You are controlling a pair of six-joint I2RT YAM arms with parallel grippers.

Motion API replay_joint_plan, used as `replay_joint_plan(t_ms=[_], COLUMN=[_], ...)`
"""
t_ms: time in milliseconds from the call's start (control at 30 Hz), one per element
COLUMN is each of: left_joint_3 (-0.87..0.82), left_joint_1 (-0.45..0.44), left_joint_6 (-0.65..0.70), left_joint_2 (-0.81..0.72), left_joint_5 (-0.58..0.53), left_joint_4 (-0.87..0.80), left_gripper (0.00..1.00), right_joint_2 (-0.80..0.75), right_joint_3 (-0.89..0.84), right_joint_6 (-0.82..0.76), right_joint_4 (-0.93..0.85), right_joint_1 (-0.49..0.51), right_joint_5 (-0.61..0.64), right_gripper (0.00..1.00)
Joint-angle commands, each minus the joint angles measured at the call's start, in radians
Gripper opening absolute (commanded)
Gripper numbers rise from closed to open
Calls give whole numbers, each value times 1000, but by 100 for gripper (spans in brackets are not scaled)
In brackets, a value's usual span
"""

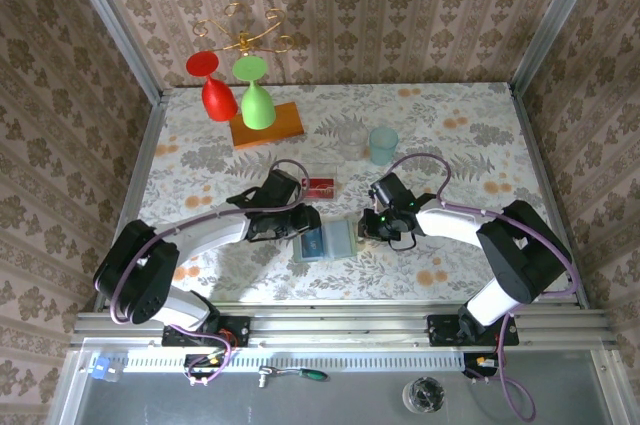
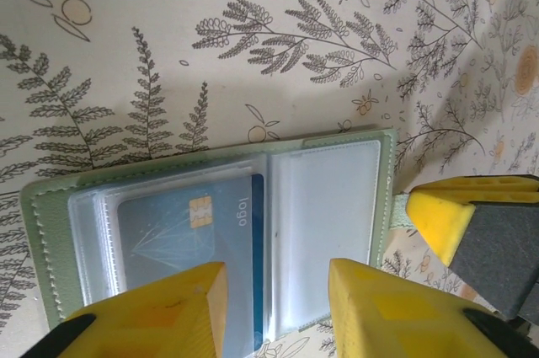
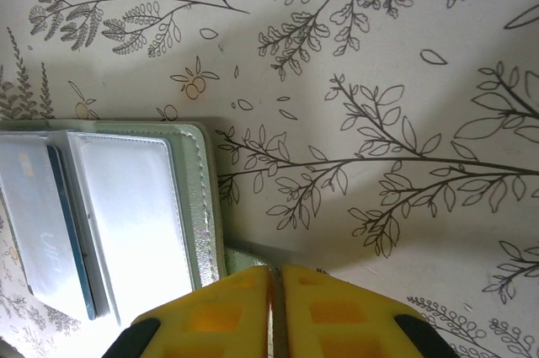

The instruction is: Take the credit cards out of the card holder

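Where the card holder (image 2: 324,215) lies opened flat on the flowered table (image 3: 379,63), I have a gripper at each side of it. My left gripper (image 2: 274,282) hangs over its far edge with the jaws at a middling gap, one yellow finger above the left pocket and the other above the right. Nothing is between them, and I cannot tell whether they touch the plastic. Under the clear sleeve of the left pocket sits a blue card (image 2: 189,236) with a gold chip and the word "logo" along its edge. The right pocket looks pale and bare. My right gripper (image 3: 275,282) is just beside the holder's right edge, its two fingers pressed together with only a thin seam between them. A small green tab (image 3: 242,259) of the holder reaches to those fingers; I cannot tell whether it is pinched. Beyond the holder, near my left wrist, a red card (image 1: 321,184) rests in a clear tray (image 1: 306,181), apart from the holder. A teal cup (image 1: 383,144) stands farther back.
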Motion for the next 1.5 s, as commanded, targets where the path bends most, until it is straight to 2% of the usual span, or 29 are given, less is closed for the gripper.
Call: replay_joint_plan(t_ms=[0, 867, 1167, 1467], left_joint_3=[-13, -42, -52, -74], left_joint_1=[6, 17, 21, 23], left_joint_6=[30, 64, 64, 71], left_joint_2=[-18, -28, -27, -46], left_joint_5=[-11, -1, 13, 17], left_joint_4=[-31, -21, -2, 10], left_gripper=[38, 38, 38, 37], right_joint_2=[-16, -117, -155, -169], right_joint_3=[12, -70, -51, 63], right_joint_6=[-21, 21, 7, -19], right_joint_4=[-52, -70, -128, -209], right_joint_1=[-6, -9, -8, 11], right_joint_5=[44, 84, 112, 131], right_gripper=[14, 14, 25, 28])
